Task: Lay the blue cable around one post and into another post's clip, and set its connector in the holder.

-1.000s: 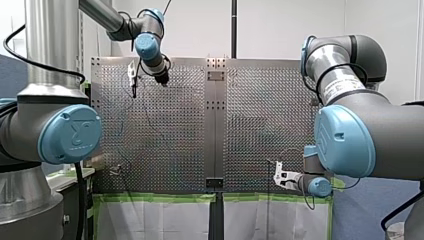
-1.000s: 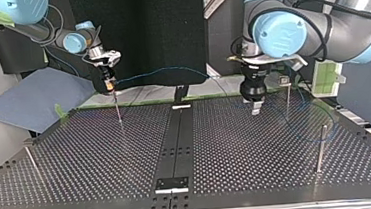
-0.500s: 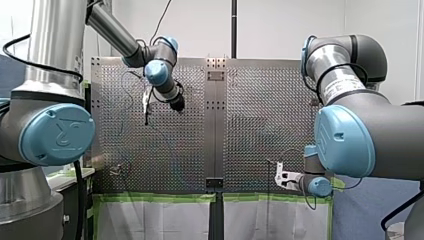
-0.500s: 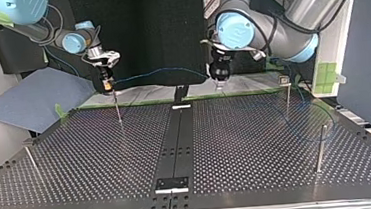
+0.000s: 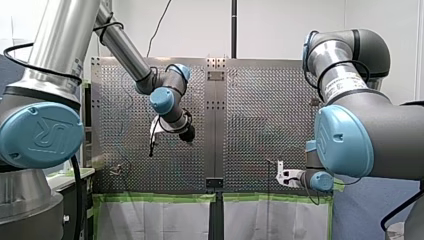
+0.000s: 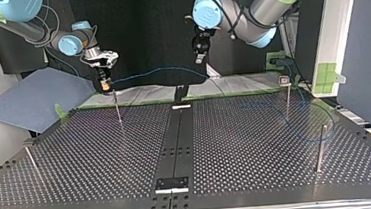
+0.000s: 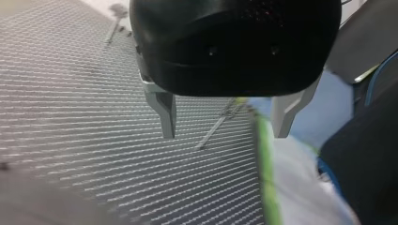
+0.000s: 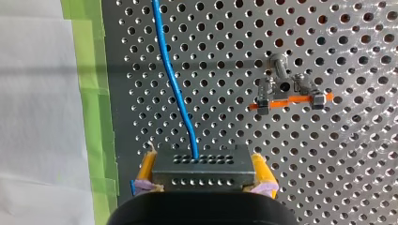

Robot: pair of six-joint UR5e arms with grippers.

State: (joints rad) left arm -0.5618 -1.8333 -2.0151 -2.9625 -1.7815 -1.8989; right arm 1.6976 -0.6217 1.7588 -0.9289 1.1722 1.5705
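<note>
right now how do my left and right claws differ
My left claw is open and empty; my right claw is shut on the connector of the blue cable. The left claw's fingers are bare metal; the right claw's pads are yellow. In the top view the left claw hangs high above the table; the right claw sits low near its far edge. Both are two-fingered.

Over at the top view's left, my right gripper (image 6: 105, 85) just above the far-left post (image 6: 118, 110), connector (image 8: 202, 171) between the jaws. From there, cable (image 6: 170, 68) slung across behind the worktop (image 6: 102, 156) to the view's right, then down and looping near the far-right post (image 6: 287, 99) and the near-right post (image 6: 320, 149). Up high behind the centre rail (image 6: 176, 135), my left gripper (image 6: 199, 58). Near-left post (image 6: 32, 164) well apart. In the right wrist view, a clip (image 8: 286, 98) ahead of the jaws, beside the cable, not touching.
</note>
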